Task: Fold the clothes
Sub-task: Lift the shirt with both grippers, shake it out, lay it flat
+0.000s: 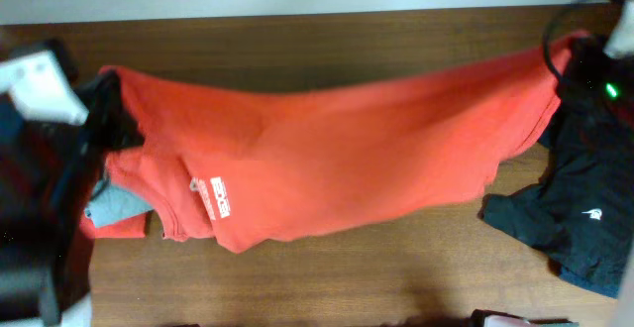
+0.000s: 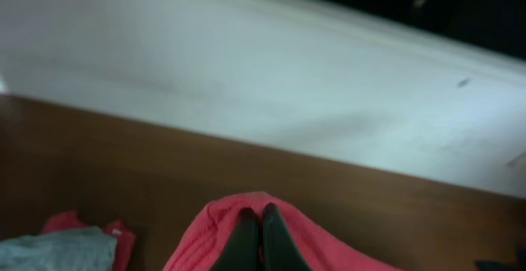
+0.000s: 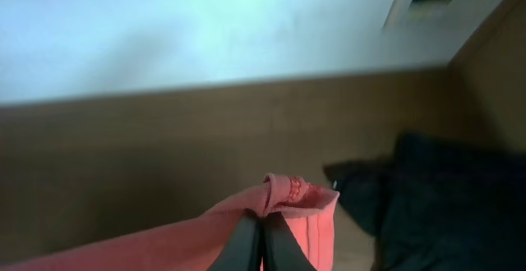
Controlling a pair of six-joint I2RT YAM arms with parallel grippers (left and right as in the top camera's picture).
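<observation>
A bright red-orange T-shirt [image 1: 327, 159] with white printed lettering [image 1: 213, 198] hangs stretched across the table between my two grippers. My left gripper [image 1: 111, 109] is shut on its left end; in the left wrist view the shut fingers [image 2: 261, 218] pinch a fold of the red cloth [image 2: 214, 230]. My right gripper [image 1: 580, 54] is shut on its right end; in the right wrist view the shut fingers [image 3: 263, 220] hold the hemmed edge [image 3: 296, 193].
A dark navy garment [image 1: 575, 218] lies at the right, also in the right wrist view [image 3: 444, 197]. A grey garment [image 1: 114, 203] on a plain red one [image 1: 119, 226] lies at the left, both in the left wrist view [image 2: 57, 250]. White wall at the back.
</observation>
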